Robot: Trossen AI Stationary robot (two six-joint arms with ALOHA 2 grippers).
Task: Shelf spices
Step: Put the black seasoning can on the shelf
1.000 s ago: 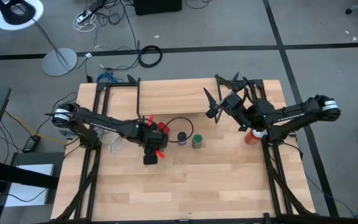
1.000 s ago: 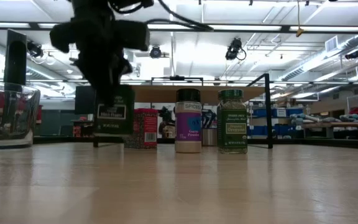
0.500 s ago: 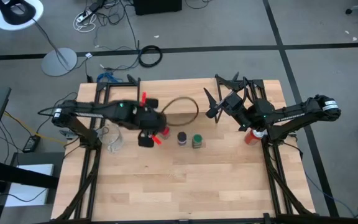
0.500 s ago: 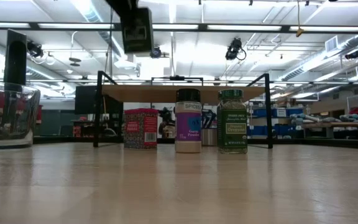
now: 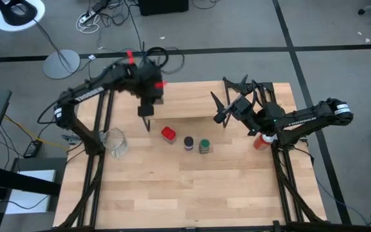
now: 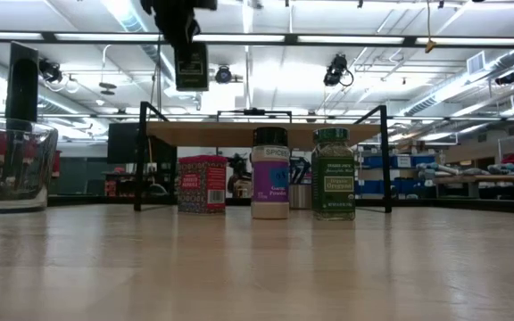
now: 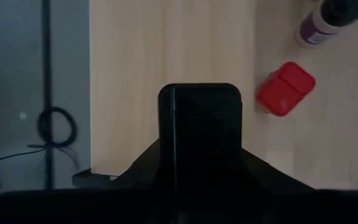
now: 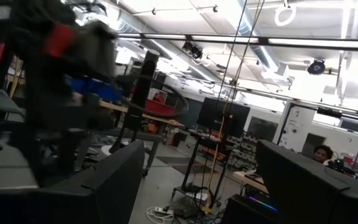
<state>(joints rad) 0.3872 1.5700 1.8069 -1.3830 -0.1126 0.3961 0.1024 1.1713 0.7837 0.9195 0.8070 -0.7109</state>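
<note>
Wooden worktop point(image 5: 192, 187) carries a red tin point(image 5: 168, 134), purple jar point(image 5: 189, 142) and green jar point(image 5: 204, 146) before the shelf point(image 5: 185, 107). Left fingers point(image 5: 145, 111) clamp a dark tin point(image 6: 191, 65) above the shelf's end. Right fingers point(image 5: 223, 106) stand apart.

The purple-labelled jar point(image 6: 270, 173) read "SPICES" across its label top. Print on the green jar point(image 6: 333, 174) and red tin point(image 6: 203, 184) was illegible.

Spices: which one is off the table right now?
The dark square tin, held aloft in the left tool above the shelf. The red tin, purple-labelled jar and green jar stand on the table.
</note>
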